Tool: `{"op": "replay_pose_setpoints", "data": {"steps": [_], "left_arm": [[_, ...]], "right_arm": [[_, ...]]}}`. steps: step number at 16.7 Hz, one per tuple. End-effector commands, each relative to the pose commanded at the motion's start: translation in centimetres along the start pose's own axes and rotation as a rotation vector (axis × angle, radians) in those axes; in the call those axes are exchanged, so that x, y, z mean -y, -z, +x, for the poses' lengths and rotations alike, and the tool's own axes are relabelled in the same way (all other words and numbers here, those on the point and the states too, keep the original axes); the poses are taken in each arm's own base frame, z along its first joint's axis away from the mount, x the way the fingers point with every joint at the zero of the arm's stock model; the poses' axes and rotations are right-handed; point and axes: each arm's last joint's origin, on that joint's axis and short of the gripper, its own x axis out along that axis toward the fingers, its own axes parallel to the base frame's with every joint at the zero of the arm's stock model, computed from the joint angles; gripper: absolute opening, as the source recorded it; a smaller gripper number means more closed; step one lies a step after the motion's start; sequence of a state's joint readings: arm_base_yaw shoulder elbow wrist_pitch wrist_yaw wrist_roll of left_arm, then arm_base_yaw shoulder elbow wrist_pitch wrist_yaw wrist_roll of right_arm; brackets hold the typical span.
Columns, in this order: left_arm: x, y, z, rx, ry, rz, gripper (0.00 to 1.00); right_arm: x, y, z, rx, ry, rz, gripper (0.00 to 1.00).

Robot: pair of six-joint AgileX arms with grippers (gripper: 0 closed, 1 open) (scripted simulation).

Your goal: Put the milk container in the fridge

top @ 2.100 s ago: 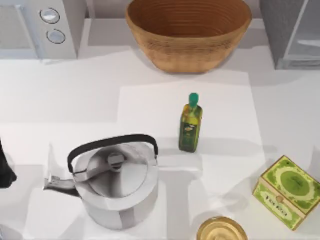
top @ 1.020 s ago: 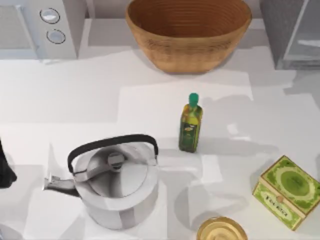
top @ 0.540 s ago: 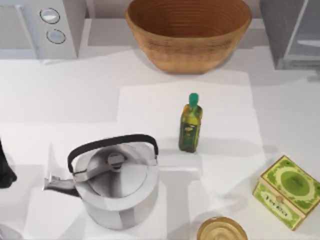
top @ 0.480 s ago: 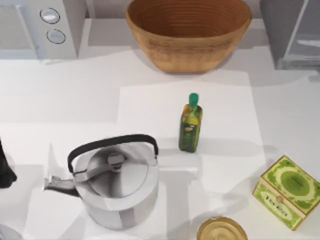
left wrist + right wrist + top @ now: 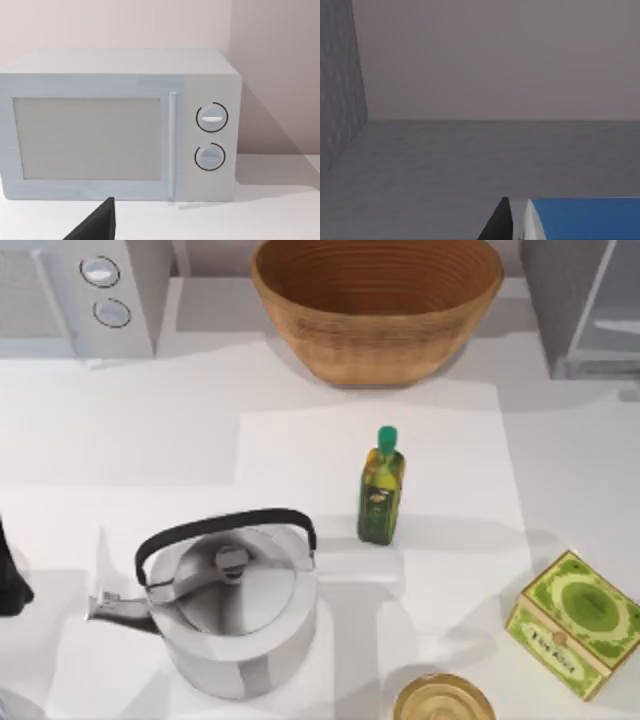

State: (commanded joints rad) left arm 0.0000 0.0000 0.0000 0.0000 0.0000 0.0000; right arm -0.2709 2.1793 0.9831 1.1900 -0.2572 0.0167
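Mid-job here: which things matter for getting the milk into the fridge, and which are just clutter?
Job: milk container, beside the right gripper; fridge, at the table's far right.
Clutter: microwave, basket, oil bottle, kettle, tea box, yellowish round dish. The left gripper is parked at the table's left edge.

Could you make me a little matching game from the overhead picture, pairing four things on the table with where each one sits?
Things:
1. wicker basket
2. kettle
3. green tea box
4. microwave

Places:
A. back left corner
B. front, left of centre
C. back centre
D. front right edge

Pairs: 1-C, 2-B, 3-D, 4-A
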Motion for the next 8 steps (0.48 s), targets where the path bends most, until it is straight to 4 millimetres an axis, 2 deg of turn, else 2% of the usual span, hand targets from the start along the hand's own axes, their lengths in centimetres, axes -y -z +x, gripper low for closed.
{"op": "replay_pose_setpoints", "data": {"steps": [3,8], "left_arm": [[0.0,0.0,0.0,0.000,0.000,0.000,1.00],[0.0,0.0,0.0,0.000,0.000,0.000,1.00]], "right_arm": [[-0.2,0.4,1.7,-0.018,-0.014,0.004,0.00],[-0.1,0.5,6.4,-0.040,-0.019,0.007,0.00]]}}
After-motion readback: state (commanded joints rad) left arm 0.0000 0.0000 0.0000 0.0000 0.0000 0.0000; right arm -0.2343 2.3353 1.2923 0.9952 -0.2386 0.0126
